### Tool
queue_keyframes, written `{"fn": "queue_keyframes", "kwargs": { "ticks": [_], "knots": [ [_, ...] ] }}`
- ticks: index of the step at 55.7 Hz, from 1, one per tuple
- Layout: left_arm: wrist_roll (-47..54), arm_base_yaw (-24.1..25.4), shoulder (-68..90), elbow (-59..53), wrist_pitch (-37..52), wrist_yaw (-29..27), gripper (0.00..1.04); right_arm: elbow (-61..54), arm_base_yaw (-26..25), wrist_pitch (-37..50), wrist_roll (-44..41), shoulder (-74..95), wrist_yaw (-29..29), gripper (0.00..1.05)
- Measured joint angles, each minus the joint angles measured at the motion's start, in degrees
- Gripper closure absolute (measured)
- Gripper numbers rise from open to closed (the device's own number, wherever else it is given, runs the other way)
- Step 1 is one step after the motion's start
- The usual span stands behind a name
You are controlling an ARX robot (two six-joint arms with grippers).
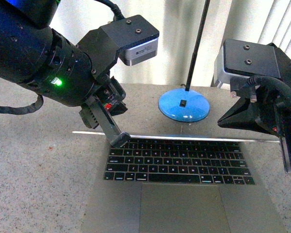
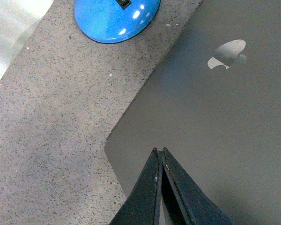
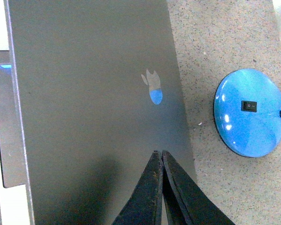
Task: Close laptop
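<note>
A: Laptop status?
B: Laptop open, just in front of blue lamp base. Front cam: keys, lid edge-on. My wrist cams: lid back, apple logo. My left gripper and right gripper: fingers pressed together, empty.

office desk, lamp, blinds

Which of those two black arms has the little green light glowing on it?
The left arm, whose pincer is at the laptop lid's edge; the right arm shows no light.
</note>
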Motion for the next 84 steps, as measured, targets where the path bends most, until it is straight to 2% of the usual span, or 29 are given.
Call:
{"fn": "queue_keyframes", "kwargs": {
  "ticks": [84],
  "knots": [
    [-3.2, -0.8, 4.7, -8.1, 7.9, 2.7, 1.01, -4.5, 0.9, 4.8, -2.3, 5.4, 1.0, 1.02]
  ]
}}
